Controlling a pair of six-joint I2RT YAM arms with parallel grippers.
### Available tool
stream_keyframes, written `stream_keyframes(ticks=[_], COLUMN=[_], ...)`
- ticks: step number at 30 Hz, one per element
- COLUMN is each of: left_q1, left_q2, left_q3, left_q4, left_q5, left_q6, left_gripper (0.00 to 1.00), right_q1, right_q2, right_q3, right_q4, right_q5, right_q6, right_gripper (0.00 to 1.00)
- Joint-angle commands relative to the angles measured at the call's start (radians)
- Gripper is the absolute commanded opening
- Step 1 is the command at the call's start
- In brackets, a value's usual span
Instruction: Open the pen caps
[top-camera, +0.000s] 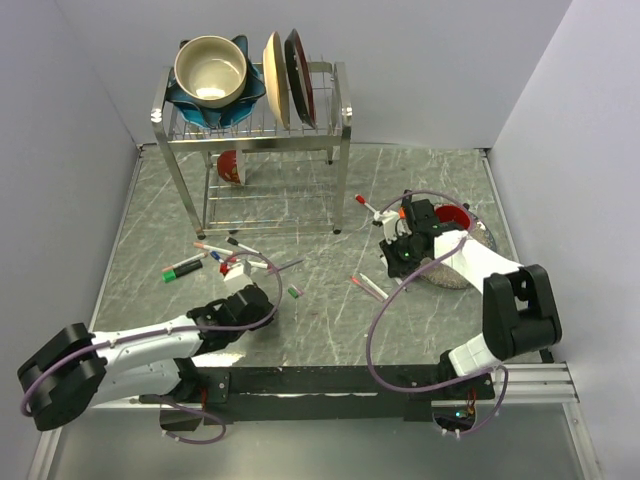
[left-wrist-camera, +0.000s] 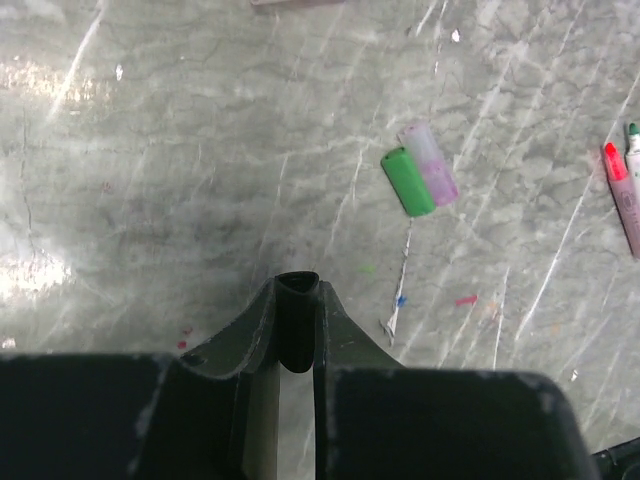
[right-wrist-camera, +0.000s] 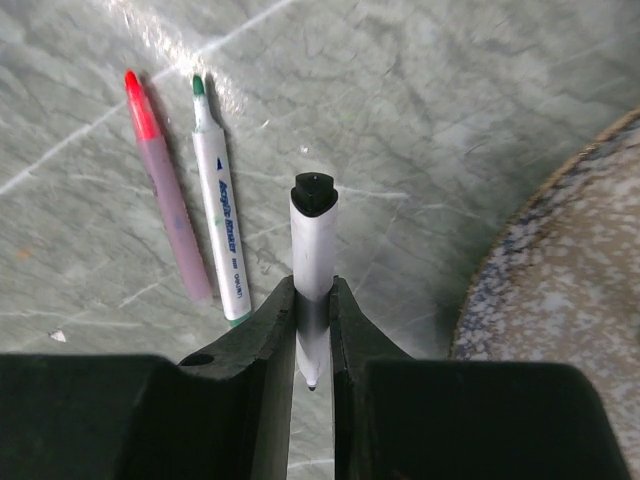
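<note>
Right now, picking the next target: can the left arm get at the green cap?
Probably yes: the green cap lies ahead of the left gripper with bare table between. But its jaws are shut on a black cap; that must go first.

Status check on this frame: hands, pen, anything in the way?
Left hand shut on black cap. Right hand shut on white pen, black end outward. Green cap and pink-tinted cap loose on table, clear of both hands.

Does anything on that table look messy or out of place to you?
Yes. Small coloured smears, likely ink, dot the marble table beside a loose green cap and pink cap. Nearby, a red-tipped pen and green-tipped pen lie uncapped, tips bare.
</note>
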Motion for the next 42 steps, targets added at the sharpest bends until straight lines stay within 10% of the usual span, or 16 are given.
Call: stream_keyframes(ticks=[1, 25, 34, 42], left_q1=[0.026, 0.064, 0.069, 0.069], left_q2=[0.037, 0.196, 0.065, -0.188], left_q3=[0.021, 0.085, 0.087, 0.048], left_q4=[0.096, 0.182, 0.109, 0.052], left_q5=[0.045, 0.159, 0.168, 0.251], left_q6=[0.044, 0.091, 0.123, 0.211], left_gripper=[0.04, 0.4, 0.48, 0.78], right_q1=[0.019, 0.031, 0.014, -0.093], right_q2=[0.02, 0.046, 0.009, -0.038], right_q3=[0.044, 0.07, 0.074, 0.11], right_q4=[-0.03, -0.067, -0.061, -0.055], right_q5=[0.009, -0.085, -0.105, -0.281], right_q6=[-0.036, -0.056, -0.05, -0.01], right_gripper=[0.13, 0.52, 0.58, 0.64])
